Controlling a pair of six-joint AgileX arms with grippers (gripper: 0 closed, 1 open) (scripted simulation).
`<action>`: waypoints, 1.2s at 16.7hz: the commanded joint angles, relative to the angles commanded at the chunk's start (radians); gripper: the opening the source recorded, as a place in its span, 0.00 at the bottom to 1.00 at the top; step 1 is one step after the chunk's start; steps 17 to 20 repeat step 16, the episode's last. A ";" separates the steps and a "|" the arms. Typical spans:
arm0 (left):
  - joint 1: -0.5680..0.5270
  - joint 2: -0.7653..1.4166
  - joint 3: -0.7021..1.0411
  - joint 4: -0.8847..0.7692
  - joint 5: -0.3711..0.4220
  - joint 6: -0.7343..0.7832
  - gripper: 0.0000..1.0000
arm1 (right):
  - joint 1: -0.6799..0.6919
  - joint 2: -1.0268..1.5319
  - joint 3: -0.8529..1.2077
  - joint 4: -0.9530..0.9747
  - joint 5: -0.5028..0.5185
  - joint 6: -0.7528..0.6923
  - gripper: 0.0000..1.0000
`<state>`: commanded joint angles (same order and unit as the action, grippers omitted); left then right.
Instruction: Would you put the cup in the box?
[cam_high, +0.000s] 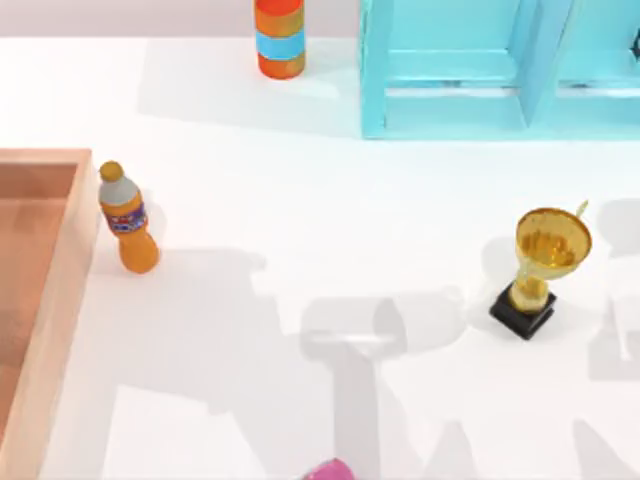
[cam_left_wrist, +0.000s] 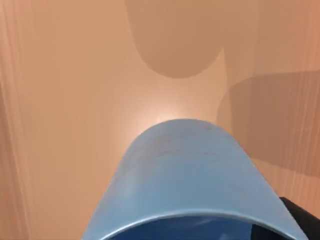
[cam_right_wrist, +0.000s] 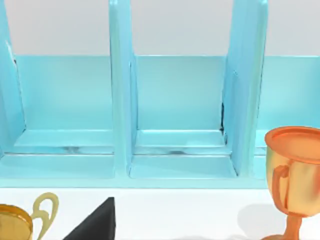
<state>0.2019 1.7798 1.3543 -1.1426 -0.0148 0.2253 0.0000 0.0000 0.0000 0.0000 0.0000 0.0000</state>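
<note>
Cup (cam_left_wrist: 187, 180): blue, seen close in left wrist view, mouth toward camera, hanging over peach-tan wood floor of box; not yet resting on it, judging by shadow cast on the wood.
Left gripper: carrying cup, by inference; jaws cannot be told, only a dark sliver beside the rim.
Box (cam_high: 62, 300): at tabletop left edge, thick wall facing the middle.
Step in hand: release inside box. Lower until base nears floor, keep cup upright, stay away from walls, then part jaws and lift straight up.
Orange bottle (cam_high: 127, 218): just beside box wall; avoid on retreat.
Right arm: parked, wrist view facing cyan shelf frame (cam_right_wrist: 175, 115); jaws cannot be told.
Gold trophy (cam_high: 543, 265): near tabletop right edge, well apart.
</note>
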 joint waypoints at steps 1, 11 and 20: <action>0.000 0.000 0.000 0.000 0.000 0.000 0.30 | 0.000 0.000 0.000 0.000 0.000 0.000 1.00; 0.000 0.000 0.000 0.000 0.000 0.000 1.00 | 0.000 0.000 0.000 0.000 0.000 0.000 1.00; 0.000 0.000 0.000 0.000 0.000 0.000 1.00 | 0.000 0.000 0.000 0.000 0.000 0.000 1.00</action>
